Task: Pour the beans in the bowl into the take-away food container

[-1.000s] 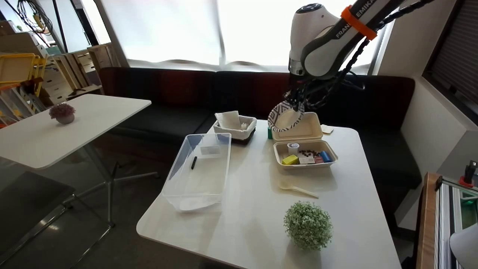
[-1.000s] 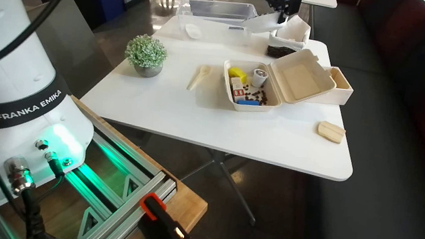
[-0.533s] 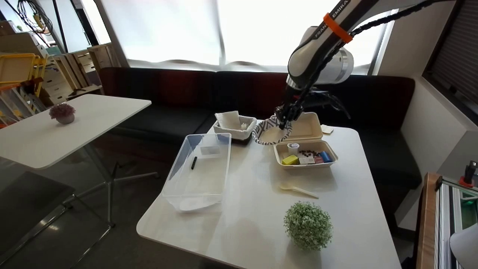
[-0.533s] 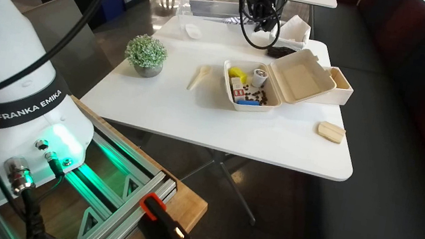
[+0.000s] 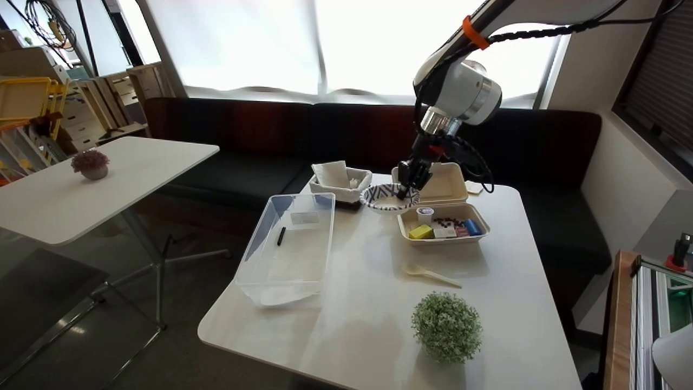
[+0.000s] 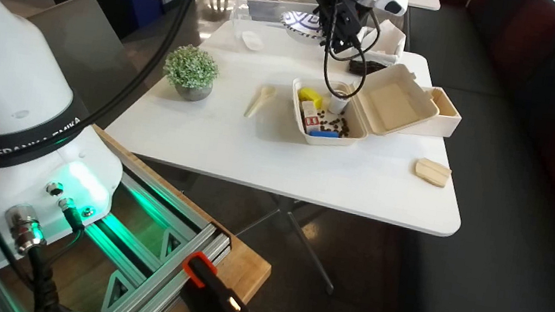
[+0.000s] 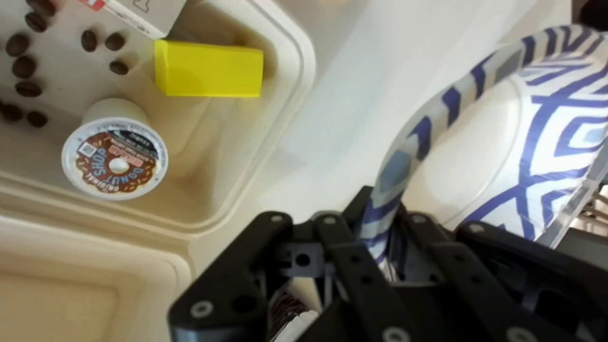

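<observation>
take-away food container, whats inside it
Coffee beans, a Donut Shop coffee pod, a yellow block, a white-and-red box and a blue oblong item show inside. Whatever lies beneath them is covered, so hidden beans cannot be ruled out.

The take-away food container (image 7: 237,175) is looking matt, like moulded pulp — the beans (image 7: 24,67) are showing a soft sheen. The bowl (image 5: 389,205) is looking smooth; the bin (image 5: 303,257) is showing clear, glossy plastic. The gripper (image 7: 380,209) is combining matt links with metal screws (image 7: 202,309) — the table (image 5: 368,309) is looking smooth.
</observation>
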Controlling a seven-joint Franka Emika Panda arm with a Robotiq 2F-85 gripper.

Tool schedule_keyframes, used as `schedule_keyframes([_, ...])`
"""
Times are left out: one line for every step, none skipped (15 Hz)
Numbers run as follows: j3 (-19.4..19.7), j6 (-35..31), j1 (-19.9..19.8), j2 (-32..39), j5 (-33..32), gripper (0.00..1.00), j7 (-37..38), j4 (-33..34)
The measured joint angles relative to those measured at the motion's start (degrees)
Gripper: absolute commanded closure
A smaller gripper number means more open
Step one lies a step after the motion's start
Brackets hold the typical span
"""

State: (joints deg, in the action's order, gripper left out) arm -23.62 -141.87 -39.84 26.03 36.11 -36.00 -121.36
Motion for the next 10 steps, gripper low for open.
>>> schedule_keyframes([1.5, 3.6, 0.3, 0.9, 1.3, 0.98, -2.1, 1.3])
schedule_keyframes([3.2, 6.7, 0.8, 1.7, 2.1, 0.98, -3.6, 2.5])
schedule_keyframes([5.0, 9.3, 1.7, 2.6, 2.6, 0.98, -4.6, 3.5])
schedule_keyframes([6.8, 11.2, 2.9, 3.5, 2.7, 0.98, -5.2, 4.4])
schedule_keyframes([8.4, 12.1, 4.3, 4.3, 2.7, 0.98, -5.7, 5.1])
schedule_keyframes([9.9, 12.3, 5.7, 5.1, 2.8, 0.98, -5.9, 5.7])
schedule_keyframes([11.2, 12.3, 7.2, 5.8, 2.9, 0.98, -6.2, 6.1])
schedule_keyframes([12.2, 12.3, 8.6, 6.4, 3.0, 0.98, -6.6, 6.5])
schedule_keyframes([13.0, 12.2, 9.9, 7.0, 3.3, 0.98, -7.1, 6.9])
schedule_keyframes([13.7, 11.7, 11.2, 7.5, 3.5, 0.98, -7.5, 7.2])
